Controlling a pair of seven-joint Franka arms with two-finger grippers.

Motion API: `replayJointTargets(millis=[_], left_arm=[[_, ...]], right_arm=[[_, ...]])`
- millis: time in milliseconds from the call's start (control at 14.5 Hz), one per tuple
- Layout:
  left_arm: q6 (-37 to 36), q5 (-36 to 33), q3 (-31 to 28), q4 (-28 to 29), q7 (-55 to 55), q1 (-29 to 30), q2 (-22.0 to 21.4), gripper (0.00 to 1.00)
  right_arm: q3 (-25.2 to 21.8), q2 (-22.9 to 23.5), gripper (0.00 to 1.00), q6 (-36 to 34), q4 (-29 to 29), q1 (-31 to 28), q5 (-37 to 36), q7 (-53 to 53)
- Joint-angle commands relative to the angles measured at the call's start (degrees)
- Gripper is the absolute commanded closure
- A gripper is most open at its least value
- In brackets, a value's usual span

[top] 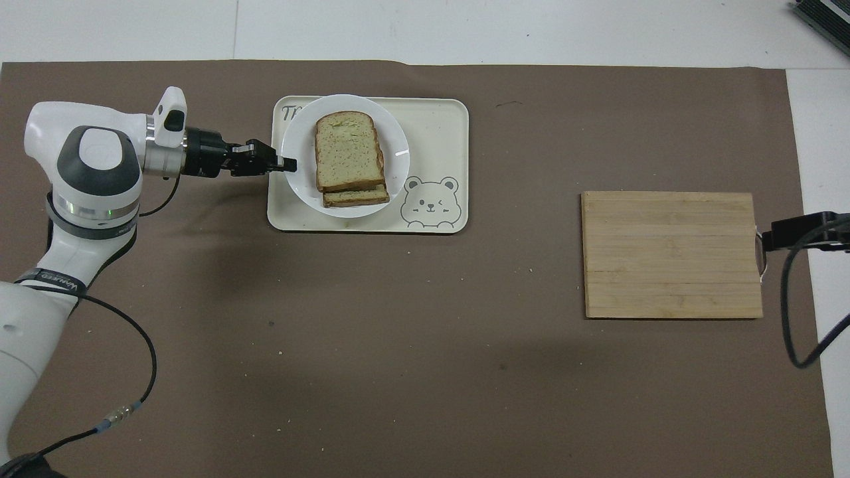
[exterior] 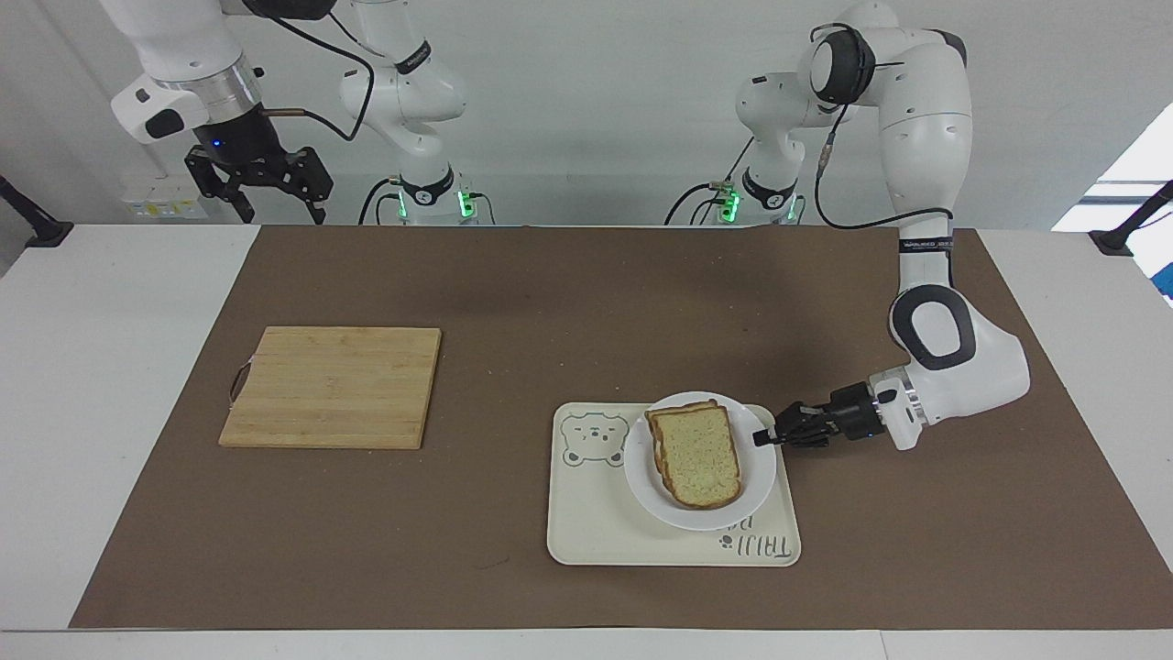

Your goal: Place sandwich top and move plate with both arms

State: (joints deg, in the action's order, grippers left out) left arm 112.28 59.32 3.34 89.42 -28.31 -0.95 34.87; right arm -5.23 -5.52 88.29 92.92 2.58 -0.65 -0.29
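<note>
The left gripper [exterior: 762, 438] pinches the plate [exterior: 756, 477] rim over the tray [exterior: 586, 532]. A tilt could slide the top slice [exterior: 698, 456] off. The right gripper [exterior: 257, 188] waits, spread.

One white plate [exterior: 757, 467], two bread slices [exterior: 702, 466] stacked, one bear tray [exterior: 586, 513], one wooden cutting board [exterior: 332, 387], two robot arms [exterior: 930, 165].

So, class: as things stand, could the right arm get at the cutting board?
Probably yes. The right tool hangs open, high over the table edge at its own end. The cutting board lies bare, with nothing between them. The left tool, shut on the plate, is well clear.
</note>
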Motion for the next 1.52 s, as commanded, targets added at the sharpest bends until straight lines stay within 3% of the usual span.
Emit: replayJointTargets(millis=[0, 207, 276, 345, 415, 898, 1036, 1175, 1451], left_arm=[[2.59, -0.08, -0.27, -1.45, 1.51, -2.56, 1.08, 1.0], [5.57, -0.34, -0.44, -0.4, 2.99, -5.54, 1.08, 1.0], [6.45, -0.52, -0.44, 0.04, 3.44, -5.73, 1.08, 0.69], [6.37, -0.69, -0.44, 0.22, 3.44, -5.64, 1.08, 0.05], [6.11, -1.22, -0.44, 0.14, 3.53, -5.12, 1.08, 0.0], [4.53, -8.67, -2.1, -2.76, 5.62, -2.39, 0.21, 0.0], [5.05, -14.55, -2.73, -2.76, 12.8, -2.91, -2.24, 0.0], [5.22, -25.42, -2.99, -2.85, 20.55, -3.27, -4.62, 0.0], [3.05, -39.41, -3.17, -2.68, 25.58, -2.75, -10.16, 0.0]], right_arm=[[0.48, -0.02, 0.0, 1.01, 0.07, -0.65, 0.03, -1.46], [0.48, -0.02, 0.0, 1.27, 0.07, -0.65, 0.03, -1.64], [0.48, -0.02, 0.0, 1.19, 0.07, -0.65, 0.03, -1.55], [0.57, -0.02, 0.0, 1.18, 0.07, -0.56, 0.03, -1.55], [0.48, -0.02, 0.0, 1.27, 0.07, -0.56, 0.12, -1.55], [0.48, -0.02, 0.0, 1.36, 0.07, -0.56, 0.12, -1.38], [0.57, -0.02, 0.0, 1.36, 0.07, -0.56, 0.12, -1.38], [0.66, 0.5, 0.0, 1.71, -0.36, -0.47, -0.14, -1.55], [1.1, 1.56, 0.0, -0.4, -2.83, -0.56, -0.23, -1.46]])
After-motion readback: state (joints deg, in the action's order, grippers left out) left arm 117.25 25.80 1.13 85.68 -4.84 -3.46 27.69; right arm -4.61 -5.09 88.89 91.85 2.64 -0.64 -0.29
